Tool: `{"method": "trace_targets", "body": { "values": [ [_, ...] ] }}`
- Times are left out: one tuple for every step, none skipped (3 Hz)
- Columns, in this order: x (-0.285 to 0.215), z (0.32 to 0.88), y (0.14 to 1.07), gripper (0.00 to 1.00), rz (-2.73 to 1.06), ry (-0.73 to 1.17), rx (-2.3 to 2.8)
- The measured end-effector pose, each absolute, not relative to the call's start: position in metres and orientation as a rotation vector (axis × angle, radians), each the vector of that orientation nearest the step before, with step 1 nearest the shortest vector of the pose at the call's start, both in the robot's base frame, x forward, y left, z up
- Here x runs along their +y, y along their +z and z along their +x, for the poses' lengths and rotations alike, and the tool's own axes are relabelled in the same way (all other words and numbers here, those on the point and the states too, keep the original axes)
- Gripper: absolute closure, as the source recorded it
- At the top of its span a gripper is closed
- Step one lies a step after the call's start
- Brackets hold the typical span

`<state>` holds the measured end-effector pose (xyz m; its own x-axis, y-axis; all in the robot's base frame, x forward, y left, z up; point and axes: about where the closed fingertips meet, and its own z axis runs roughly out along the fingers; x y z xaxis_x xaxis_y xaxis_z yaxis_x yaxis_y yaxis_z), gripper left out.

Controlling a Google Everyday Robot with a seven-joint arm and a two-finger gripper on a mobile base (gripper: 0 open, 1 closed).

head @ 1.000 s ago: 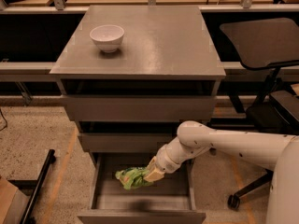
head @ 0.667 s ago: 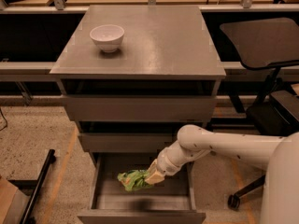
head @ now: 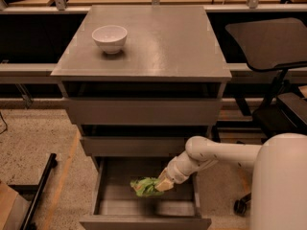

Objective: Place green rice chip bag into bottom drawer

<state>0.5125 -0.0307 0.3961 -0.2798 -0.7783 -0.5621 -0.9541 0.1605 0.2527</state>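
The green rice chip bag (head: 144, 187) is a crumpled bright-green pouch held inside the open bottom drawer (head: 108, 206), just above its grey floor near the middle. My gripper (head: 157, 185) reaches down into the drawer from the right on a white arm and is shut on the bag's right end. The drawer is pulled out, with low side walls and a plain front panel (head: 144, 223) at the bottom edge of the view.
Two other grey drawers (head: 144, 111) sit above, slightly pulled out. A white bowl (head: 110, 38) stands on the cabinet top. A black chair (head: 268, 47) is at the right. A black bar (head: 38, 193) lies on the floor at the left.
The gripper with the bag has shifted slightly right and lower into the drawer. Nothing else has moved.
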Motion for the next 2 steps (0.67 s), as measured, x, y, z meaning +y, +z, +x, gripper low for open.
{"method": "trace_targets", "body": {
  "values": [
    [-0.041, 0.523, 0.355, 1.00, -1.623, 0.827, 2.198],
    [-0.047, 0.529, 0.317, 1.00, -1.571, 0.849, 2.253]
  ]
}}
